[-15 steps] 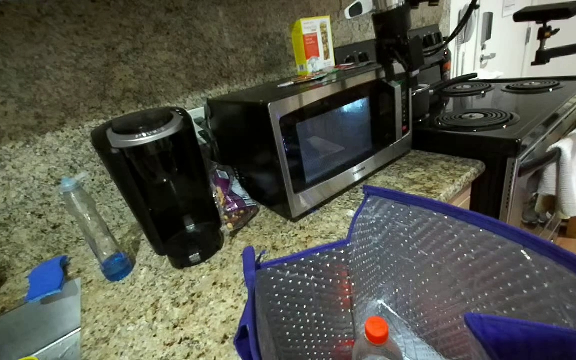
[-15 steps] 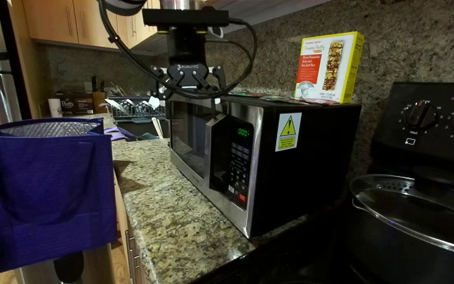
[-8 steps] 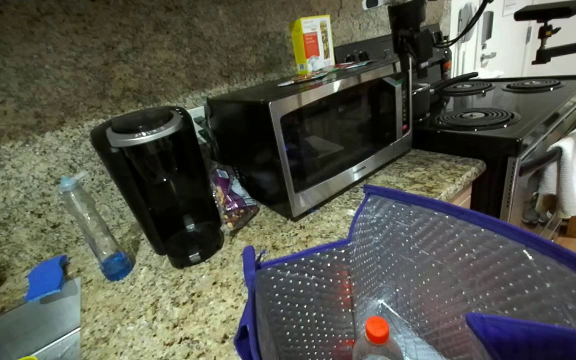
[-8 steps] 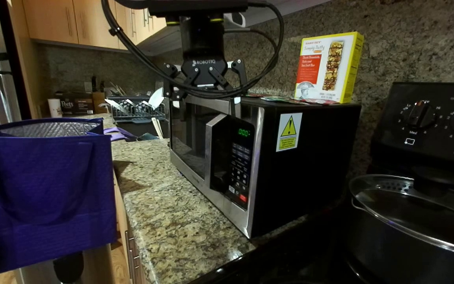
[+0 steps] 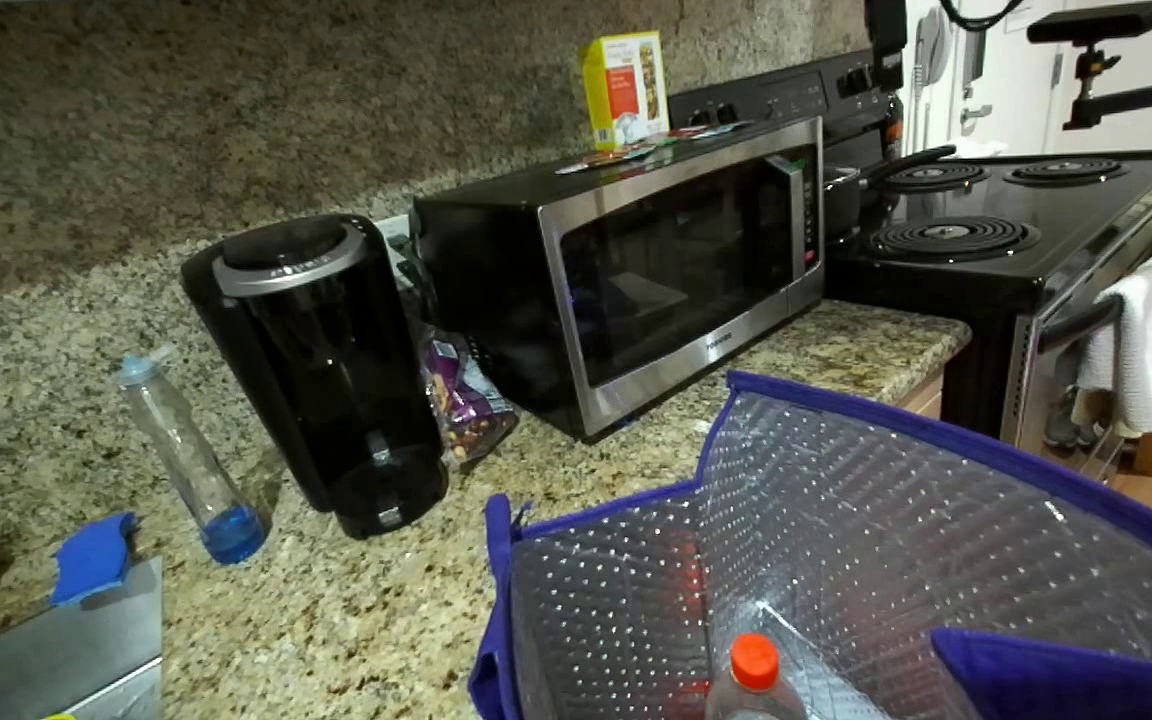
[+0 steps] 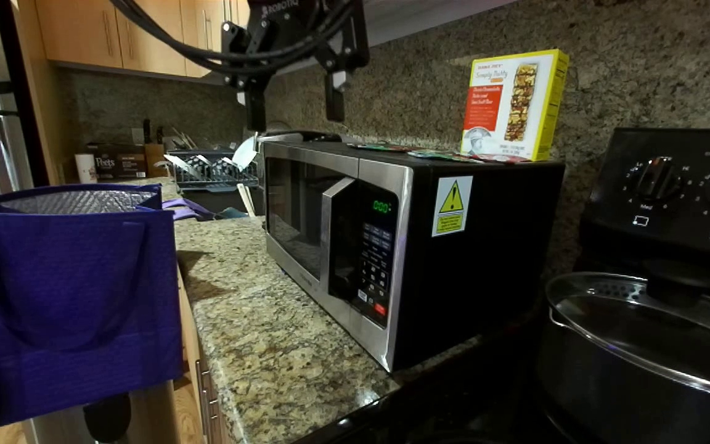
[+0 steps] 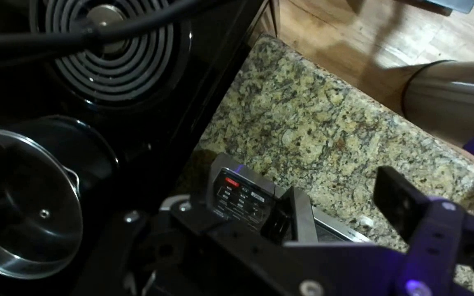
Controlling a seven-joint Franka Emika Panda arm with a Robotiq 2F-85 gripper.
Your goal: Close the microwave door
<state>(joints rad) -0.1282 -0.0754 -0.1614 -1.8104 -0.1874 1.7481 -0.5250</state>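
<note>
At left in an exterior view, the bag [image 6: 71, 296] stands beyond the front edge of the surface [image 6: 281, 345]. Next, set back from that edge, comes the door [image 6: 301, 225]; it looks flush, so I judge the closing done and only a check in hand; the next move calls for leaving it, or one light press if unlatched. Higher up, my claw [image 6: 295, 116] is spread wide, holding and touching nothing. Farthest right, the pot [image 6: 620, 364] sits past the surface's end.
</note>
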